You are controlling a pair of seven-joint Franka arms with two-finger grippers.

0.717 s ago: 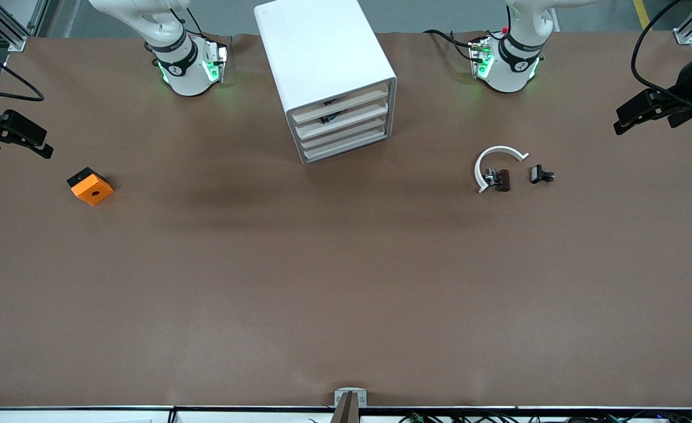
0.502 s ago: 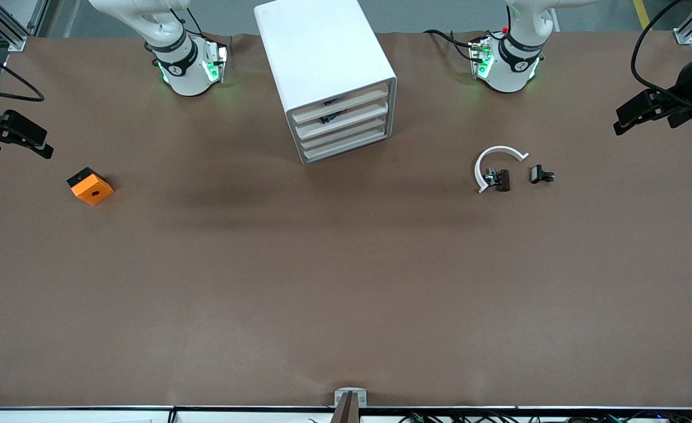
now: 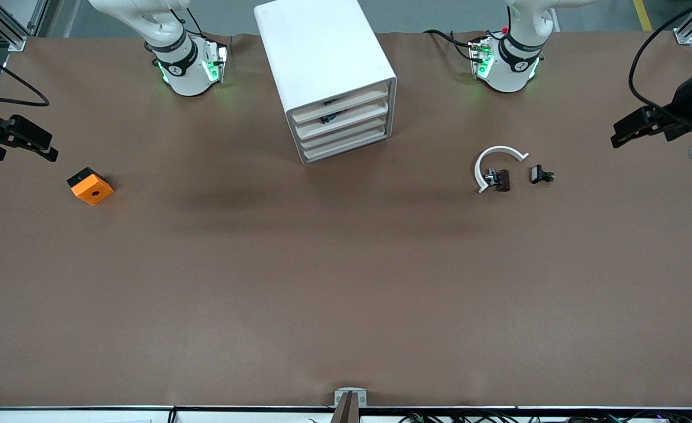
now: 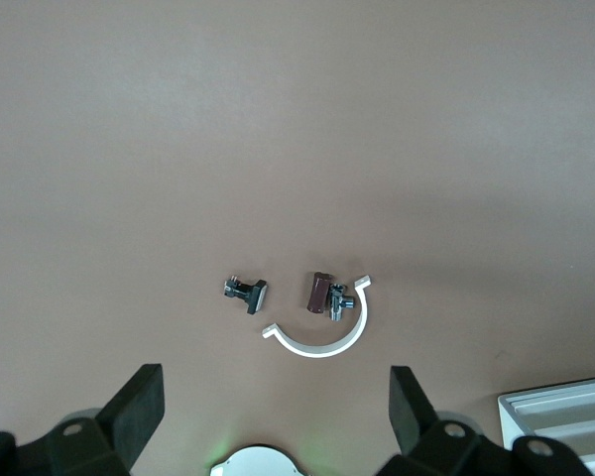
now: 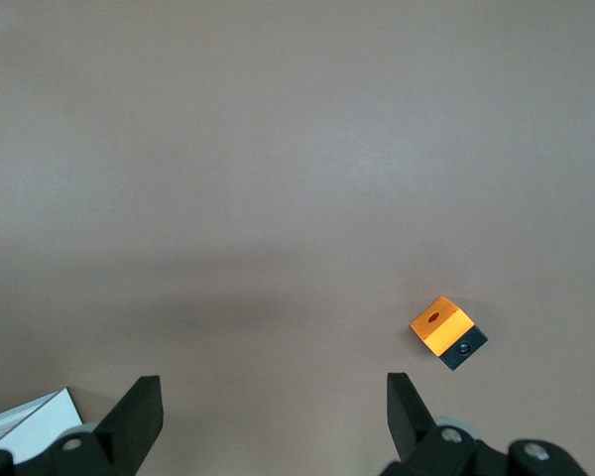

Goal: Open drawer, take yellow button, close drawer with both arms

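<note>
Both arms' tools slightly shifted: left tool and right tool wide, empty, above table ends.

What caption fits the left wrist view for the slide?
Open left gripper high over the table, looking down on a white curved clip, two small dark parts and the cabinet's corner.

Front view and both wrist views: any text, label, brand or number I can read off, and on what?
None can be read.
Right arm base: small dark mark on the black band, too small to read.
Left arm base: same kind of mark, too small to read.
Cabinet, orange block: no lettering visible.
</note>
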